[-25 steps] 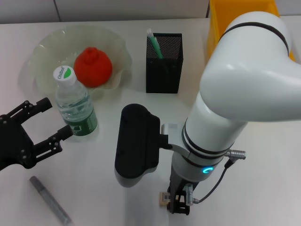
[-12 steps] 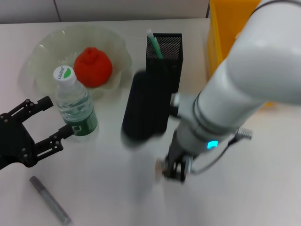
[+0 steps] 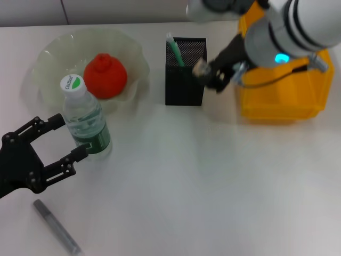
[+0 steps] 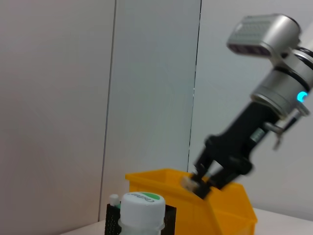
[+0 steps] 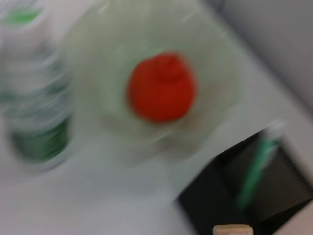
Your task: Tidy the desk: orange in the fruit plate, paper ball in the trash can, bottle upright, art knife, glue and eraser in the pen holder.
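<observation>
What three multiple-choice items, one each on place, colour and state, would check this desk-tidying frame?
1. Where is the orange?
A. in the fruit plate
B. in the trash can
C. on the bare desk

2. What colour is the trash can?
A. black
B. yellow
C. green

3. What does the right gripper hold?
A. nothing
B. the art knife
C. the eraser

Key: 1 A, it sits inside the ruffled rim; 2 B, bright yellow bin; 3 C, a beige block is pinched beside the pen holder.

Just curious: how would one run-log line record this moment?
right end effector: holds eraser above pen holder | left end effector: open beside bottle
</observation>
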`<state>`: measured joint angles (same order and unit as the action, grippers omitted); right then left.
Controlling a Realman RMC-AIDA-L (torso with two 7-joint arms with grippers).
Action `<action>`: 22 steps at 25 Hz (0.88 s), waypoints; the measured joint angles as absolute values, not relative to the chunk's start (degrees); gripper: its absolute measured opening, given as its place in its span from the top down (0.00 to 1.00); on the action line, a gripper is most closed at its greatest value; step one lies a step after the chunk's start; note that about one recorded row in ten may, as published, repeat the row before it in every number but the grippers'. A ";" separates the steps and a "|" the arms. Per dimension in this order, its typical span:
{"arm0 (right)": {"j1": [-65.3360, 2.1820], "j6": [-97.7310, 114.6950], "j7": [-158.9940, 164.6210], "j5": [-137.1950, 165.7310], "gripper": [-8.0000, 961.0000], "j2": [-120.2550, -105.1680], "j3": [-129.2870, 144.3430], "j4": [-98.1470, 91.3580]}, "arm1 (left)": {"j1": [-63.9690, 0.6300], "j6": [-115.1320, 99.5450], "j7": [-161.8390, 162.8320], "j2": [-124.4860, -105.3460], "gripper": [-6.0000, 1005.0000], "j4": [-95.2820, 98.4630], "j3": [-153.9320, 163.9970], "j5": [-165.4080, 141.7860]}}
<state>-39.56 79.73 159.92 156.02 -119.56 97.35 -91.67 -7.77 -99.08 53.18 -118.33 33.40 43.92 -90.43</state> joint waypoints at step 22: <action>-44.82 68.58 159.74 159.11 0.47 -119.76 94.61 -79.74 | -7.79 -100.15 53.53 -118.19 0.20 33.25 43.97 -90.71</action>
